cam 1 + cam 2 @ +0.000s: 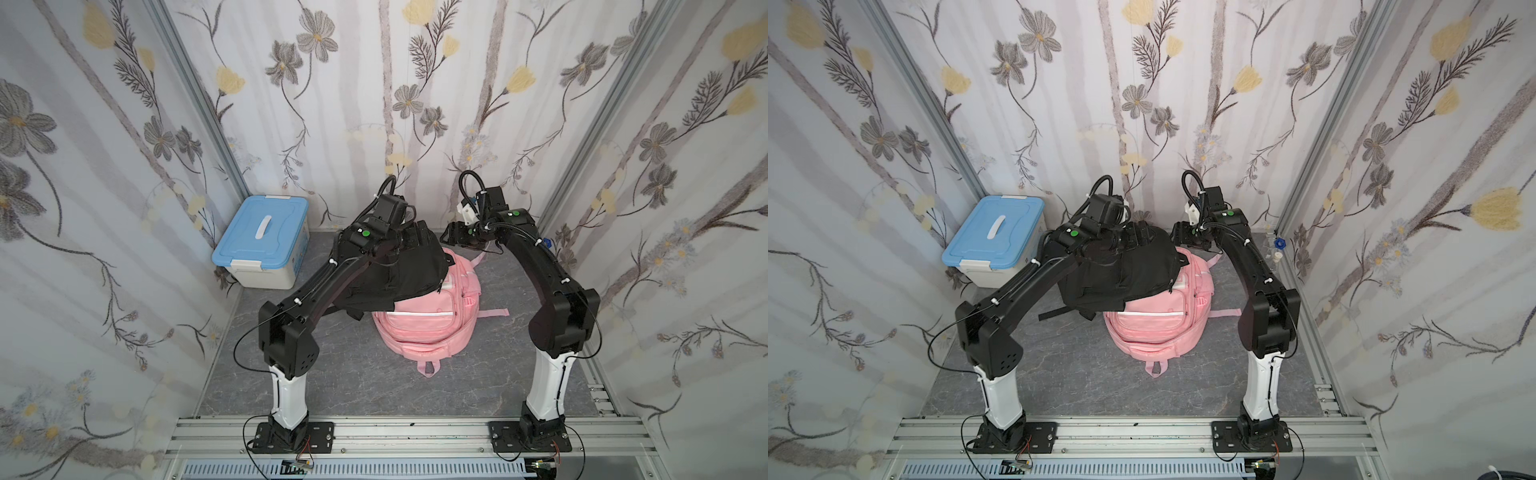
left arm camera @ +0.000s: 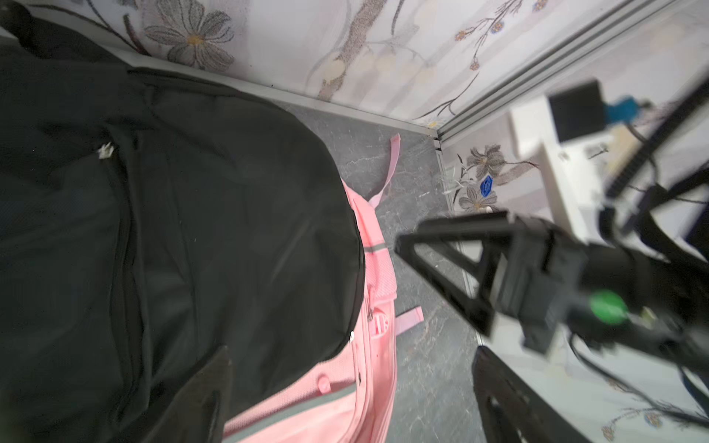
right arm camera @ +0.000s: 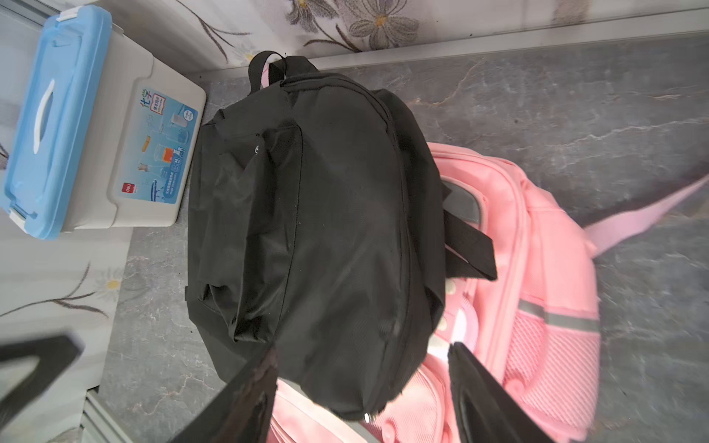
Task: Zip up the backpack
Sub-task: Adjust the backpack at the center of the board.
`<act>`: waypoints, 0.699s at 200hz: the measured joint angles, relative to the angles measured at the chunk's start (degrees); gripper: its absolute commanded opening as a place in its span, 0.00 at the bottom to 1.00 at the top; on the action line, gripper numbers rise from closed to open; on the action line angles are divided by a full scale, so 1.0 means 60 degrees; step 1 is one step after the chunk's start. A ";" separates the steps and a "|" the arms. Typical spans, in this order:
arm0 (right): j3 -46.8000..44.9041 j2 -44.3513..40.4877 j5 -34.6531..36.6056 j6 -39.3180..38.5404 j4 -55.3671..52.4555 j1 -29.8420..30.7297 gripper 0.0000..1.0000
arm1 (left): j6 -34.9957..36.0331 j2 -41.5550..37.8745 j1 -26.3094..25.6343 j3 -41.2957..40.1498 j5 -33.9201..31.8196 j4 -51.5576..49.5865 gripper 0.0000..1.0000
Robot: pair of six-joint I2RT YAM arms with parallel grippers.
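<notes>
Black nylon fills most of what I see: the black backpack (image 1: 399, 266) lies at the far middle of the grey marbled worktop (image 1: 353, 382), draped across the far part of a pink backpack (image 1: 424, 328) so that its near edge overhangs the pink front. My left fingers (image 2: 207, 395) are spread wide apart with nothing clamped between them, hovering over the black fabric near its rim; in both top views they show dark against the black backpack. My right fingers (image 3: 483, 399) also stand apart and hold nothing, poised off the far right side of the black backpack, above where it overlaps the pink one. From my right wrist the curved zip seam around the black backpack looks drawn shut, with a small metal pull (image 3: 367, 417) sitting at the rim close to my right fingers. A black strap (image 3: 468, 245) crosses onto the pink shell. A box (image 1: 262, 237) with a blue lid and a white handle sits in the far left corner, just beside the black backpack; whether they touch I cannot tell
</notes>
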 measured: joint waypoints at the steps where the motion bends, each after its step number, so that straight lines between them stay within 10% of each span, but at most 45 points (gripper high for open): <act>1: -0.0164 -0.0102 0.0051 0.0018 0.0069 0.0000 0.70 | 0.0011 0.0080 0.0007 0.0131 0.0011 -0.0066 0.91; 42: -0.4532 -0.2543 0.1111 0.0342 0.1534 -0.0131 0.70 | 0.0182 0.4812 0.0342 0.7078 0.1038 -0.2728 1.00; 140: -0.6295 -0.2393 -0.1395 0.2262 0.4503 0.1231 0.72 | 0.0732 0.3825 0.1592 0.4703 0.0208 -0.2295 1.00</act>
